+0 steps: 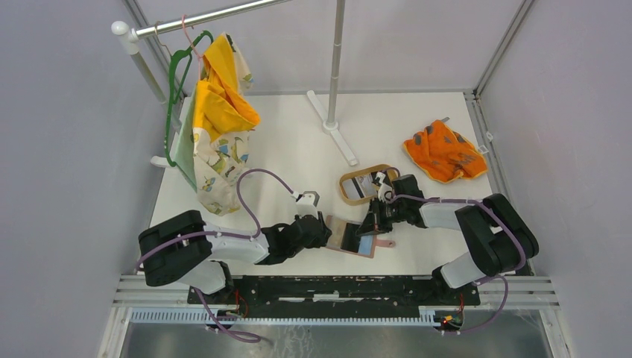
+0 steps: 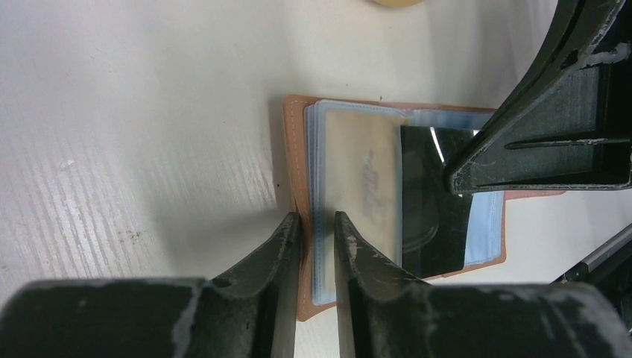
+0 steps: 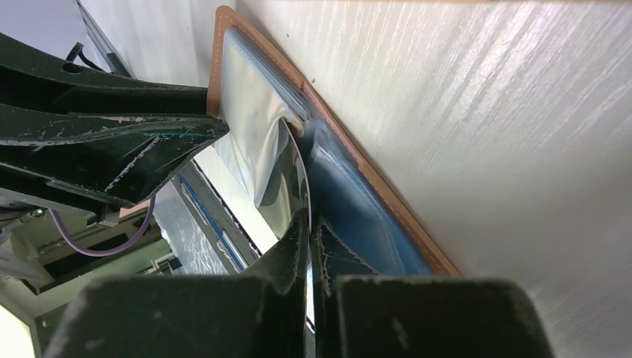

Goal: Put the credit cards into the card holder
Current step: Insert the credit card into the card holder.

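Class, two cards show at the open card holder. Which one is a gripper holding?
The black card, pinched by the right gripper; the yellowish card lies already inside a clear pocket of the card holder.

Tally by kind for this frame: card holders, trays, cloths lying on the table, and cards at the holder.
Card holder: 1
Wooden tray: 1
Orange cloth: 1
Cards at the holder: 2 (yellowish card, black card)
Total: 5

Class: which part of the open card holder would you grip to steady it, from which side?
On the card holder, the leather cover edge, from the robot's left: it is thin and faces away from where the black card enters.
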Robot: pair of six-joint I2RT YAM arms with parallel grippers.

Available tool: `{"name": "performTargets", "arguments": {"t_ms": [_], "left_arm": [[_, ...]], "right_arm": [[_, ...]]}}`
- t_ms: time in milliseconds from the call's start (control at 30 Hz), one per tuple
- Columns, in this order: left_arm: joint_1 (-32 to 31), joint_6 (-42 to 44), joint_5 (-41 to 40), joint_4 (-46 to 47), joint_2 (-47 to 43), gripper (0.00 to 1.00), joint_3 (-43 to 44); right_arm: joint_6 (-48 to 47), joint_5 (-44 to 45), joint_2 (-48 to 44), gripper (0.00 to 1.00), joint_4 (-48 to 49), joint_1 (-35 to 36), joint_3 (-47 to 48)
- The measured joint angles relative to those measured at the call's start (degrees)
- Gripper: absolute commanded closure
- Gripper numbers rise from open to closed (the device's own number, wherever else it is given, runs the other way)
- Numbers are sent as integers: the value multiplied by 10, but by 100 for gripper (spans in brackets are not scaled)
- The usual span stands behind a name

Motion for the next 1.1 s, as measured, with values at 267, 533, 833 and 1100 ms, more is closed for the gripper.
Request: {"name": "performTargets", "arguments": {"t_ms": [267,533,833,1100], "left_arm": [[0,0,-4,2,9,76,7],[0,-1,-7,3,9,76,7],[0,0,-7,5,9,77,7],[0,0,-5,5,9,77,7]], "right_arm": [[-15,16,-22,100,-24,-9,-3],[-26,28,-40,100,-45,-15,-4],[-23,21,-30,100,-45,-17,-3],[-17,11,-13,100,-50,-19,8]]}}
